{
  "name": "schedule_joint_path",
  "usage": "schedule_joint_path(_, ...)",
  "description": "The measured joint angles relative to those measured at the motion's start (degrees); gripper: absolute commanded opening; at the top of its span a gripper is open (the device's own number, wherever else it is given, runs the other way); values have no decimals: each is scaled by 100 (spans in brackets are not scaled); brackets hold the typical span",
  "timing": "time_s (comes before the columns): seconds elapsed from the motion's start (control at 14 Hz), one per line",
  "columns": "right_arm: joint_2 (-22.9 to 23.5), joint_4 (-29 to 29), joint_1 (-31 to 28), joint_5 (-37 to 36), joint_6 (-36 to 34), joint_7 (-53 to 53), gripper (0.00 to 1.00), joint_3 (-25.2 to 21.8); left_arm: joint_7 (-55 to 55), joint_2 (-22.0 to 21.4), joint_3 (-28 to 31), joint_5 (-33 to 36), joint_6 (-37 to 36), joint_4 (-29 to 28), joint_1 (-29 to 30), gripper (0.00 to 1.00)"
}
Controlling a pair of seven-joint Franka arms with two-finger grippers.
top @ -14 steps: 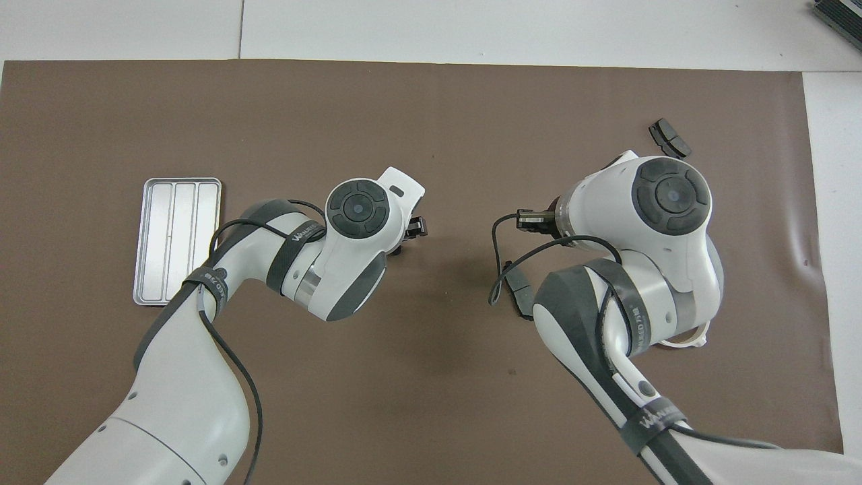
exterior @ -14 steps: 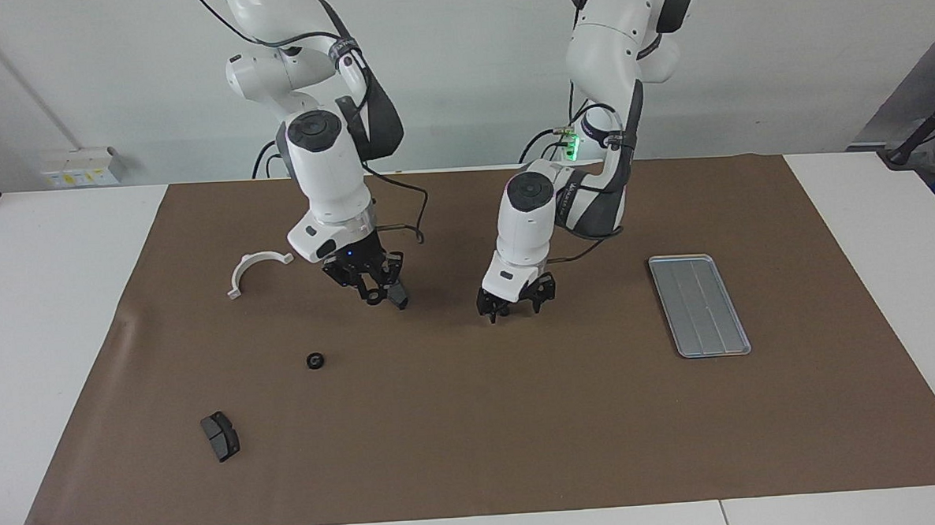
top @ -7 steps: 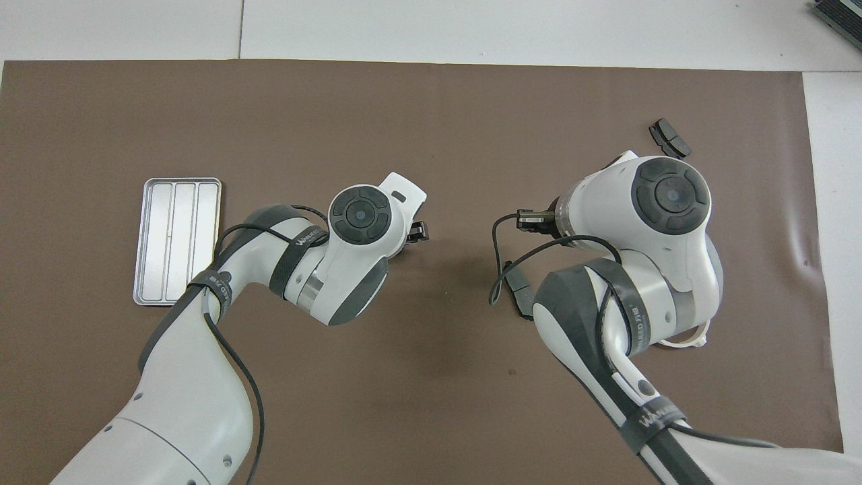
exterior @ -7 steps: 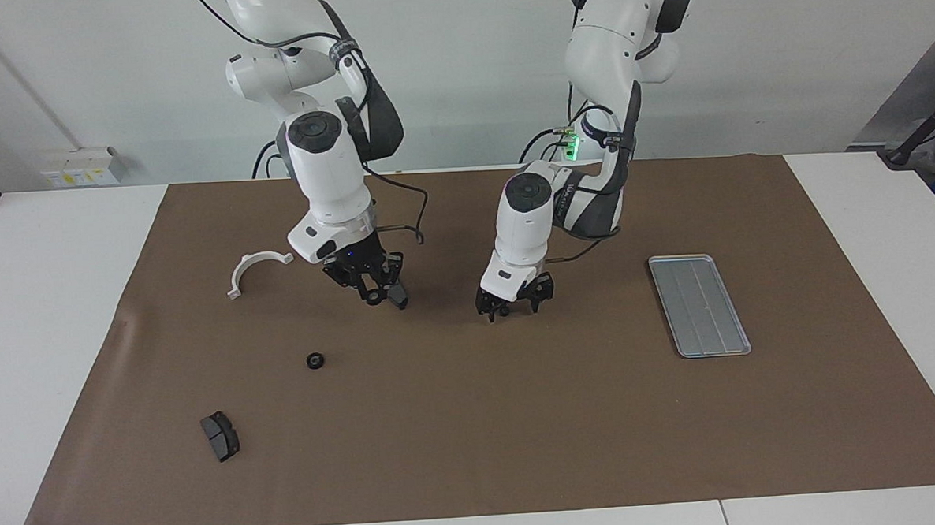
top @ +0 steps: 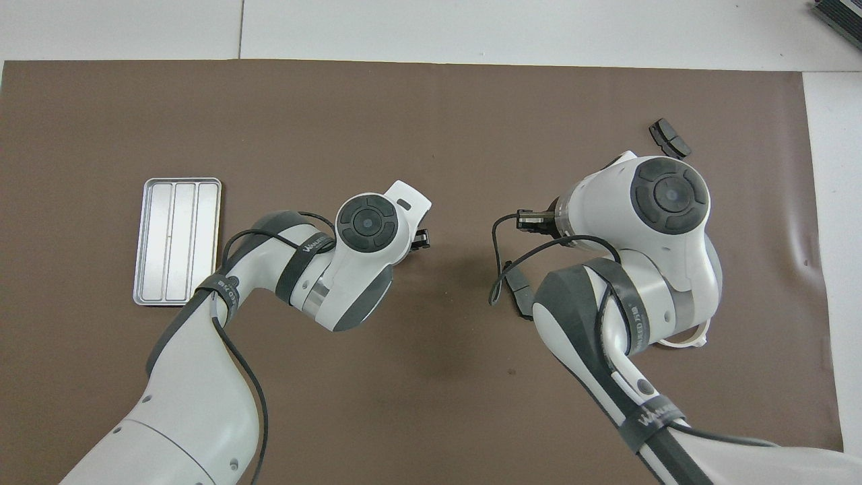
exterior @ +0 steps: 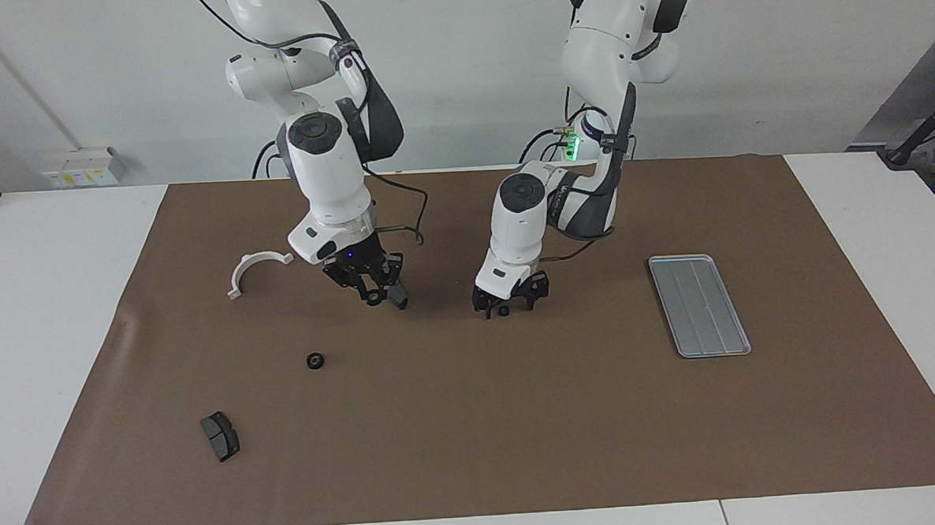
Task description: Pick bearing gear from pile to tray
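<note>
The pile is scattered: one black ring [exterior: 314, 361] lies on the mat toward the right arm's end, and a second small black ring [exterior: 503, 311] lies mid-mat. My left gripper [exterior: 507, 305] is low over that second ring, open, with a finger on either side of it. In the overhead view only its tip [top: 419, 239] shows under the wrist. My right gripper [exterior: 384, 296] holds a dark grey brake pad above the mat, between the white half-ring bracket [exterior: 253, 270] and the left gripper. The silver tray [exterior: 700, 306] lies empty toward the left arm's end; it also shows in the overhead view [top: 176, 240].
A dark grey brake pad [exterior: 220, 436] lies farthest from the robots at the right arm's end, and shows in the overhead view [top: 669, 138]. A brown mat [exterior: 522, 434] covers the table. The right arm hides the first ring and most of the bracket [top: 687, 342] in the overhead view.
My left gripper has shifted a little toward the right arm's end and lower, and a small black ring now shows between its fingers. The right arm has not moved.
</note>
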Motion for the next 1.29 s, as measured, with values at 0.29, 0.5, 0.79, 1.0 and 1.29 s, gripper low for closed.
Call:
schedule_joint_path(0.29, 19, -1, 0, 0, 0, 0, 0, 0, 0, -40, 7, 0, 2, 1, -1, 37)
schedule_joint_path(0.5, 24, -1, 0, 0, 0, 0, 0, 0, 0, -66, 18, 4, -7, 0, -3, 7)
schedule_joint_path(0.79, 25, -1, 0, 0, 0, 0, 0, 0, -1, -72, 19, 5, -2, 0, -4, 0)
schedule_joint_path(1.0, 27, -1, 0, 0, 0, 0, 0, 0, -5, -68, 33, 4, -12, 27, 1, 0)
schedule_joint_path(1.29, 28, -1, 3, 2, 46, 0, 0, 1, 536, -50, 105, -32, -456, 253, 483, 0)
